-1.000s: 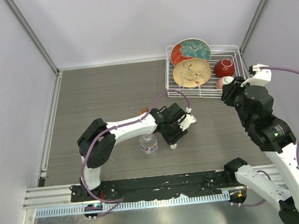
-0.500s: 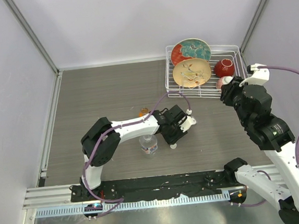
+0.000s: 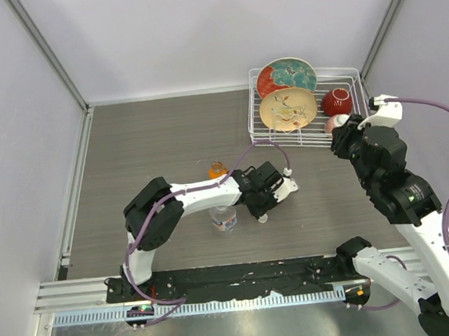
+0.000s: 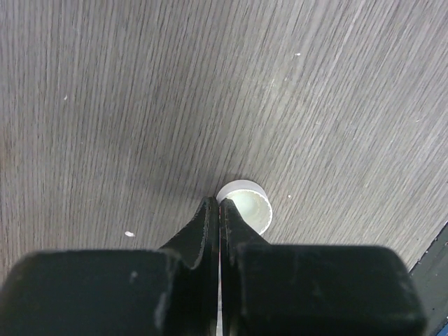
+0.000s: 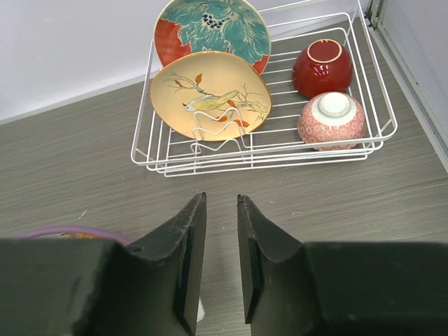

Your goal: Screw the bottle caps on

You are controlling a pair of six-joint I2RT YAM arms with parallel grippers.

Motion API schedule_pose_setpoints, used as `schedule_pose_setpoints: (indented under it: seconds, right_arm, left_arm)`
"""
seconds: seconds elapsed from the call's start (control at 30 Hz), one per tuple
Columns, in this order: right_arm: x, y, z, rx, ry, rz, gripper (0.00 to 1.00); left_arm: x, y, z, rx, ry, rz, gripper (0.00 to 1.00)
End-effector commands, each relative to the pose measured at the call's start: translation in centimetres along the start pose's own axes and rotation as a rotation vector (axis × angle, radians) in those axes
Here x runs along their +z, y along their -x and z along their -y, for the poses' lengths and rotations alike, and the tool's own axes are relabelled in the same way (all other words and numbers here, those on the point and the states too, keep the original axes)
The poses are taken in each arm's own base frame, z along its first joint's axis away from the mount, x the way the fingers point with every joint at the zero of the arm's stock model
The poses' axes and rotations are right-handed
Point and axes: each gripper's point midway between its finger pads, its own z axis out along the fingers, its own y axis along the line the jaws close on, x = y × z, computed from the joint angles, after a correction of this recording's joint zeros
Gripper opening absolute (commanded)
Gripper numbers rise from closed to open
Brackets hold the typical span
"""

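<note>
The clear water bottle [image 3: 223, 217] stands just left of the left gripper [image 4: 218, 203], whose fingers are pressed together with the white cap's thin rim between them. The white cap [image 4: 245, 208] lies open side up on the table [image 4: 140, 84] at the fingertips. Next, lift the cap by its rim. The right gripper [image 5: 221, 203] is narrow and empty, well apart.

Wire rack [image 5: 280, 159] stood at table's [image 5: 70, 161] far right corner, holding teal-red plate [image 5: 213, 24], yellow bird plate [image 5: 210, 94], red bowl [image 5: 322, 66], pink speckled bowl [image 5: 332, 119].
</note>
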Motion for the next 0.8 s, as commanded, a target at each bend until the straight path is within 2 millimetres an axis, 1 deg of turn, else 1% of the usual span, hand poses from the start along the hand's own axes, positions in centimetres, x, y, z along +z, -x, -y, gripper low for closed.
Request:
schedule_pose_setpoints:
  seconds: [0.0,0.1,0.13,0.17,0.2,0.23,0.27,0.3,0.33,0.37,0.4,0.47,0.5,0.53,0.57,0.6,0.63,0.7,0.73,0.77]
  right_arm:
    - [-0.6,1.6,-0.5,0.016,0.027,0.043,0.29]
    - [-0.5,1.8,-0.6,0.021,0.027,0.043,0.28]
    - [-0.5,1.9,-0.8,0.031,0.028,0.045,0.28]
    - [-0.3,1.8,-1.0,0.031,0.033,0.038,0.28]
    - [-0.2,1.8,-1.1,0.037,0.033,0.033,0.28]
    - [-0.1,2.0,-1.2,0.045,0.034,0.034,0.28]
    - [0.0,2.0,-1.4,0.062,0.036,0.03,0.28]
    - [0.3,1.9,-1.7,0.068,0.037,0.021,0.28]
    - [0.3,2.2,-2.0,0.078,0.045,0.023,0.28]
    - [0.4,2.3,-2.3,0.1,0.051,0.02,0.29]
    - [0.6,2.3,-2.6,0.109,0.056,0.013,0.29]
    - [0.6,2.7,-3.1,0.135,0.069,0.013,0.29]
    - [0.8,2.7,-3.5,0.163,0.076,0.005,0.29]
    - [0.7,2.9,-3.7,0.178,0.086,0.005,0.29]
    - [0.8,2.8,-4.0,0.188,0.092,0.0,0.29]
    - [0.8,3.0,-4.4,0.22,0.106,0.001,0.29]
    - [1.0,2.7,-5.0,0.228,0.13,-0.017,0.29]
    - [1.2,2.6,-5.9,0.273,0.162,-0.027,0.29]
    - [1.4,2.1,-6.6,0.287,0.187,-0.05,0.29]
    - [1.5,2.0,-7.1,0.3,0.207,-0.06,0.29]
  left_arm:
    - [0.7,0.4,-0.2,0.035,0.023,0.019,0.0]
    - [-1.0,2.1,-0.7,0.064,0.05,0.07,0.0]
    - [-1.6,2.7,-1.1,0.087,0.072,0.086,0.0]
    - [-3.0,4.4,-2.1,0.083,0.129,0.131,0.0]
    - [-3.8,5.2,-2.4,0.074,0.138,0.152,0.0]
    - [-4.7,5.7,-3.2,0.038,0.142,0.172,0.0]
    - [-6.5,7.1,-3.6,0.025,0.148,0.216,0.0]
    - [-7.3,7.6,-4.0,0.015,0.157,0.231,0.0]
    - [-8.4,7.8,-4.5,0.007,0.172,0.237,0.0]
    - [-9.7,8.8,-4.9,0.004,0.189,0.267,0.0]
    - [-11.6,9.6,-5.1,0.007,0.206,0.301,0.0]
    - [-13.8,9.9,-5.2,0.017,0.216,0.316,0.0]
    - [-16.6,11.0,-6.1,0.017,0.275,0.362,0.0]
    - [-17.5,10.6,-6.1,0.017,0.286,0.352,0.0]
    - [-18.8,10.8,-6.3,0.029,0.302,0.366,0.0]
    - [-20.8,11.1,-6.4,0.035,0.321,0.393,0.0]
    - [-21.7,10.5,-6.7,0.037,0.345,0.373,0.0]
    - [-23.6,10.4,-7.3,0.055,0.377,0.385,0.0]
    - [-25.6,10.7,-7.2,0.076,0.398,0.45,0.0]
    - [-26.5,10.9,-7.2,0.096,0.412,0.486,0.0]
